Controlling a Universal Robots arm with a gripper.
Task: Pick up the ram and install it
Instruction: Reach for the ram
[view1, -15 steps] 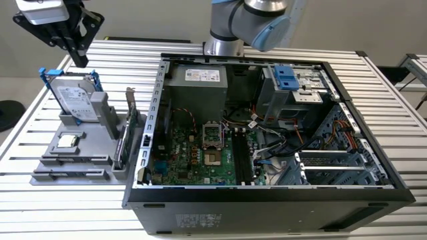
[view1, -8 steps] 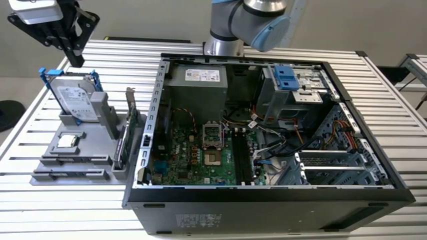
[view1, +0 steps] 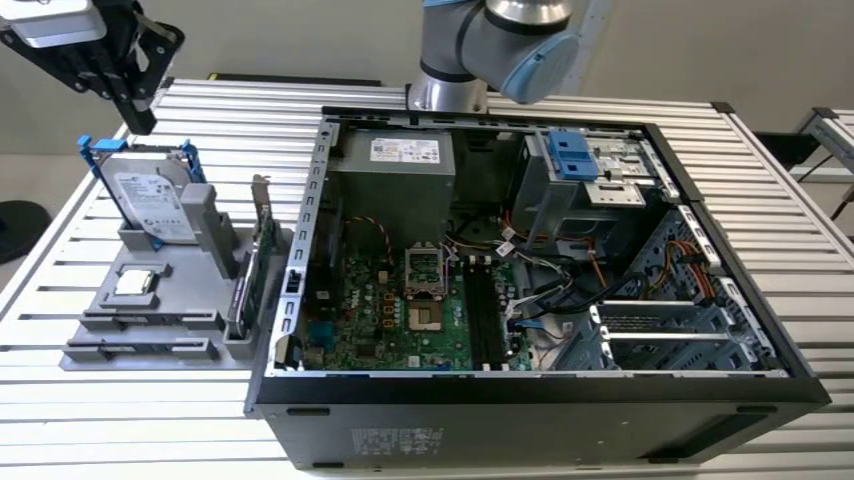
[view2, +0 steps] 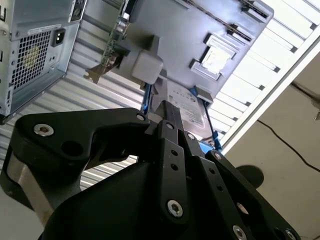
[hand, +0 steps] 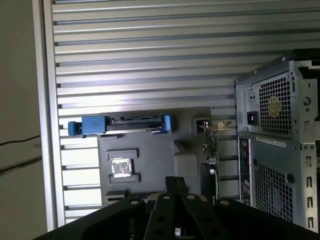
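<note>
In the exterior view the ram (view1: 242, 293) looks like a thin dark stick standing on edge at the front of the grey fixture (view1: 147, 320), to the left of the upright green card (view1: 271, 240). My black gripper (view1: 139, 124) hangs shut and empty above the fixture's far left corner, over the hard drive (view1: 150, 203) and well away from the ram. In both wrist views the fingers (view2: 165, 125) (hand: 175, 182) are pressed together. The first wrist view shows the green card (hand: 213, 150) with a dark strip beside it.
The open computer case (view1: 287, 300) fills the middle of the slatted table (view1: 801, 200), with long black memory slots (view1: 483, 315) on its motherboard beside the processor socket (view1: 422, 268). A processor chip (view1: 132, 283) lies on the fixture. The arm's base (view1: 447, 90) stands behind the case.
</note>
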